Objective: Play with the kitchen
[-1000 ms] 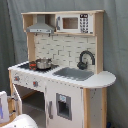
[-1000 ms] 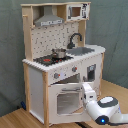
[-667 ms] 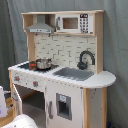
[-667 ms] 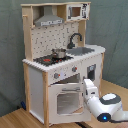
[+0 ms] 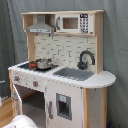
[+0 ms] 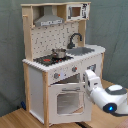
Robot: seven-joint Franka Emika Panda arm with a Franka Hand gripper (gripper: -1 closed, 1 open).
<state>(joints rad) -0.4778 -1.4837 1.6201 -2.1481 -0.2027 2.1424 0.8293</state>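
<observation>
The kitchen [image 5: 65, 75] is a tall white and light-wood toy with a hood, a small microwave [image 5: 75, 23], a black faucet [image 5: 86, 57], a grey sink [image 5: 75, 73] and a pot [image 5: 43, 63] on the stovetop. In the first exterior view its windowed oven door [image 5: 18, 99] stands swung out, leaving the dark oven cavity open. In the second exterior view my gripper [image 6: 86, 81] is at the upper free edge of that door [image 6: 67, 101], just below the knobs [image 6: 74, 70]. My white arm [image 6: 106, 95] reaches in from the second exterior view's right.
A grey curtain hangs behind the kitchen in both exterior views. A rounded white counter end [image 5: 102, 80] sticks out past the sink. The wooden floor [image 6: 15, 120] lies in front. Part of my white arm [image 5: 22, 121] shows at the first exterior view's bottom left.
My arm has risen clearly and shifted outward at the oven door. The door stands swung out about as far as before.
</observation>
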